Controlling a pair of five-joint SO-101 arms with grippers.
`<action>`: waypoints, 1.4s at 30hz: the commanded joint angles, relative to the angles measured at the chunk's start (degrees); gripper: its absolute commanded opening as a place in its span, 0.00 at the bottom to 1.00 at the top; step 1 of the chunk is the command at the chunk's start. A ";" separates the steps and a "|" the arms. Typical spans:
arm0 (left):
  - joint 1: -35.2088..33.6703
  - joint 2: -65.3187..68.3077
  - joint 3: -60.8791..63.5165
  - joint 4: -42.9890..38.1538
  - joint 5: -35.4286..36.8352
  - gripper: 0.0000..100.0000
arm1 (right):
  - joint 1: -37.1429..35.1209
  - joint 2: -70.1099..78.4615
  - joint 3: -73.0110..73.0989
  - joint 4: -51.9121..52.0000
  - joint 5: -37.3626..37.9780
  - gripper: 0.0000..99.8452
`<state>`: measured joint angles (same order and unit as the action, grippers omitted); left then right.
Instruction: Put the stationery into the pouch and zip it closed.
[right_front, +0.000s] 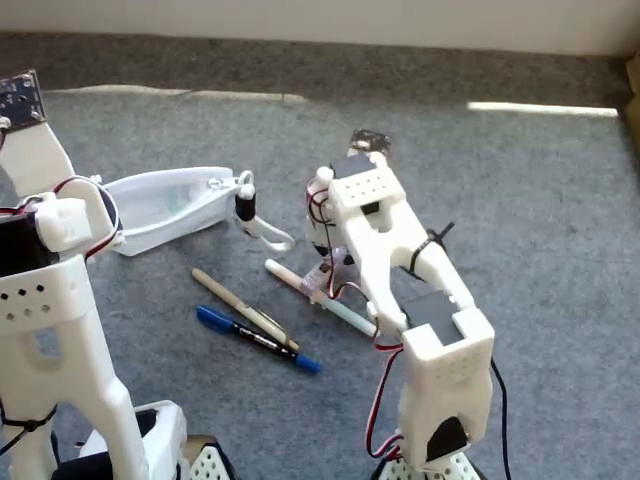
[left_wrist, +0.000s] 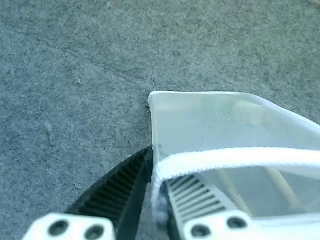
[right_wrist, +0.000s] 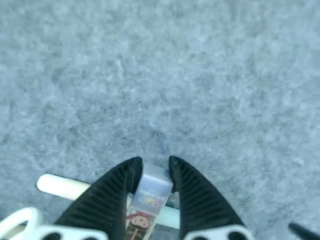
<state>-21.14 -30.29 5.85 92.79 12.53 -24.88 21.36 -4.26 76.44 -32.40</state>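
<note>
The translucent white pouch (right_front: 170, 205) lies open at the back left, its zip pull and white loop (right_front: 268, 235) toward the centre. My left gripper (left_wrist: 155, 155) is shut on the pouch (left_wrist: 225, 130) at its end seam. A beige pen (right_front: 240, 305), a blue pen (right_front: 255, 340) and a white pen (right_front: 320, 298) lie on the carpet in front of the pouch. My right gripper (right_front: 325, 280) points down over the white pen (right_wrist: 55, 185). It is shut on a small eraser (right_wrist: 150, 192) in a printed wrapper. Whether the eraser is off the carpet I cannot tell.
Grey carpet (right_front: 520, 200) covers the whole floor, with open room to the right and behind the right arm. The arms' bases (right_front: 440, 455) stand at the front edge. A wall skirting runs along the back.
</note>
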 joint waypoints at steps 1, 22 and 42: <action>-0.22 -0.22 0.13 -0.88 -0.44 0.01 | 0.22 -7.52 0.31 -0.66 1.76 0.01; -0.04 -0.22 0.04 -0.88 -0.35 0.01 | -7.52 -33.71 12.97 -1.45 10.73 0.01; -0.04 -0.22 0.13 -0.88 -0.35 0.01 | -14.73 -67.65 38.20 -32.48 18.29 0.01</action>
<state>-21.14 -30.29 5.85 92.79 12.53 -38.33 -41.67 33.89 49.10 -14.90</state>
